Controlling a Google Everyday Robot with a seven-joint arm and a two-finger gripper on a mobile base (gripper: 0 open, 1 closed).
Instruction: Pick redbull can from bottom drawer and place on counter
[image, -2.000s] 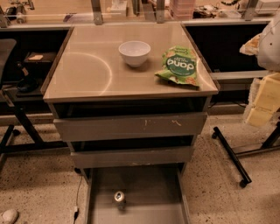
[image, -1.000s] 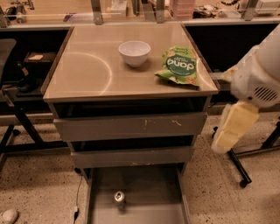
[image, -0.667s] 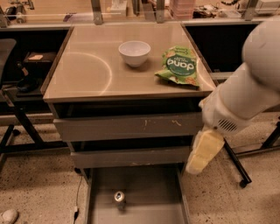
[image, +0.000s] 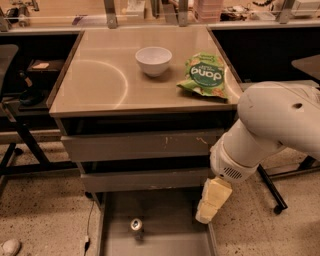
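Status: gripper (image: 204, 216) hangs tip-down just off the bench's front-right corner, well below counter level, over the right edge of the bottom drawer (image: 165, 239). It's cream-coloured and pts at the floor. Open or closed: can't tell from this view. Nothing visibly held or touched. White arm (image: 265, 125) enters from the right side, its bulky elbow level w/ the front-right corner and covering the right ends of the two upper drawers (image: 135, 146).

The redbull can (image: 136, 225) stands upright on the bottom drawer's grey floor, left of ctr, pull-tab top up, just in front of the middle drawer's face. It's apart from the gripper, which sits to its right & a bit higher in frame. The bottom drawer is pulled out; the upper two are pushed in.

On the counter (image: 95, 80): white bowl (image: 153, 60) upright in the back half, approx mid-width. Green snack bag (image: 204, 75) lies flat by the right edge, between bowl & front-right corner, not touching the bowl. Pale ring-shaped glare on the left half.

Speckled floor (image: 45, 210) around the bench; dark chair frame (image: 20, 130) off its left edge.
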